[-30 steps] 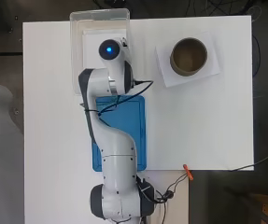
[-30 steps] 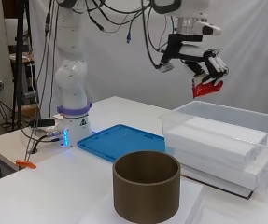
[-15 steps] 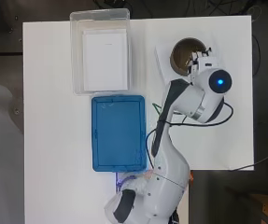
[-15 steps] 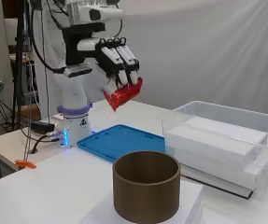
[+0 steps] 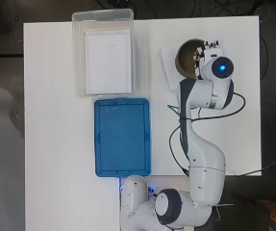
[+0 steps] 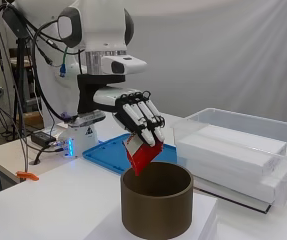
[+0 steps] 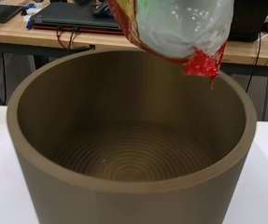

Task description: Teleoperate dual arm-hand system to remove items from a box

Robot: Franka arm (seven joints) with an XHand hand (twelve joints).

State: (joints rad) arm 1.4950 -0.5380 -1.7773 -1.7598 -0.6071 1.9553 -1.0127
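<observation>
Overhead looks straight down, side looks across, wrist sits close; all share the brown pot [image 5: 188,58] [image 6: 156,200] [image 7: 124,154].

Red packet [image 6: 139,156]: no print can be made out.
Brown tub [image 6: 156,200]: bare, no label.
Clear box [image 5: 103,53]: nothing legible.

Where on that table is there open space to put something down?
Bare table runs left of the clear box and blue tray, plus a strip between the tray and the arm. It is crowded around the brown tub, where the robot hand holds a red packet.
</observation>
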